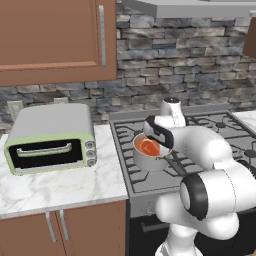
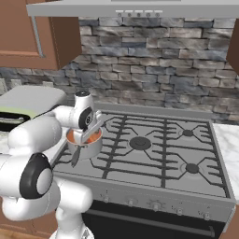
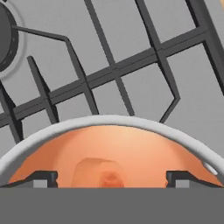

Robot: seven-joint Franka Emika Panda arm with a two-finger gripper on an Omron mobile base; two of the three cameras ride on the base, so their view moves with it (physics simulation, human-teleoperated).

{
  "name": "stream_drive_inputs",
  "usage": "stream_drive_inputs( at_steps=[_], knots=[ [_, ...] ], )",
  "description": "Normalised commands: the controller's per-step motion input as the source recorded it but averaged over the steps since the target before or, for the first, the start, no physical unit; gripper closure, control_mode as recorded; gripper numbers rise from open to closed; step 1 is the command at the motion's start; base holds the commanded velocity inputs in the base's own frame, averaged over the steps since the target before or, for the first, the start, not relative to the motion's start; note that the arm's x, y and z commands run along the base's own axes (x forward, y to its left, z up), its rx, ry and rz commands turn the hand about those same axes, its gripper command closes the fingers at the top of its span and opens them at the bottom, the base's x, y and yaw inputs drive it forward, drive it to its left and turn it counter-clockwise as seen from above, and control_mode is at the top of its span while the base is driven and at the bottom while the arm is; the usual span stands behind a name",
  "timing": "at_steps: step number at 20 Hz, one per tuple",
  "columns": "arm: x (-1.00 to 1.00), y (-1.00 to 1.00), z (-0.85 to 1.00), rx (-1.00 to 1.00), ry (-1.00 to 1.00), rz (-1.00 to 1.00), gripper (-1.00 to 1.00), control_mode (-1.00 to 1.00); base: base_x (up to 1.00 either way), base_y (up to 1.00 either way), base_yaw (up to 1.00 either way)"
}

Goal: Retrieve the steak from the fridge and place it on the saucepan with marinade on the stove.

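Tool (image 3: 112, 178) spread wide, poised over saucepan (image 3: 109, 122).

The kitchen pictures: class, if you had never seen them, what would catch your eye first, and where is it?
The bright orange-red marinade stands out, filling the small saucepan on the stove's front left grate. The white arm bends over it, and its tool hangs open just above the liquid, where a reddish lump shows in the hand view. To the left, a pale-green toaster oven sits on the marble counter.
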Motion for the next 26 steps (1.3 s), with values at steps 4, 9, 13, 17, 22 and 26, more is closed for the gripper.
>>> stream_drive_inputs(
  at_steps=[4,9,13,17,22,26],
  knots=[
    [0.0,0.0,0.59,0.0,0.0,0.0,-1.0,-1.0,0.0,0.0,0.0],
    [0.0,0.0,0.96,0.0,0.0,0.0,-1.0,-1.0,0.0,0.0,0.0],
    [-0.25,-0.07,0.99,0.0,-0.01,0.0,-1.0,-1.0,0.0,0.0,0.0],
    [-0.92,-0.48,0.63,0.0,-0.06,0.0,-1.0,-1.0,0.0,0.0,0.0],
    [-1.0,-0.81,0.33,0.02,-0.19,0.0,-1.0,-1.0,0.0,0.0,0.0],
    [-1.0,-0.88,0.35,0.04,-0.28,0.0,-1.0,-1.0,0.0,0.0,0.0]
  ],
)
